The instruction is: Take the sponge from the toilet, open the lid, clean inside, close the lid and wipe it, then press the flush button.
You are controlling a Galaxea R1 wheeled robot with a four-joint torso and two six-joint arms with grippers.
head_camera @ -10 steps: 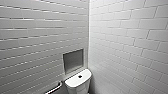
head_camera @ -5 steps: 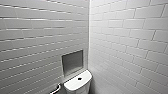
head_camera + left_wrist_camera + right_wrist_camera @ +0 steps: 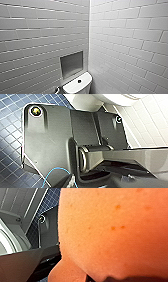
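The left end effector hangs over the blue floor beside the toilet; I cannot tell how open it is. The right end effector is clamped on the sponge, so pickup looks done. Lid work, cleaning, wiping and the flush button appear left to do

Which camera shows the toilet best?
The head view: the toilet shows its tank top and round flush button in the corner. The left wrist view catches a white curved edge, the right wrist view a white sliver beside the sponge.

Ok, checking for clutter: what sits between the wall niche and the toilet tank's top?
Only a narrow strip of bare wall, seen in the head view, separates the niche from the tank top.
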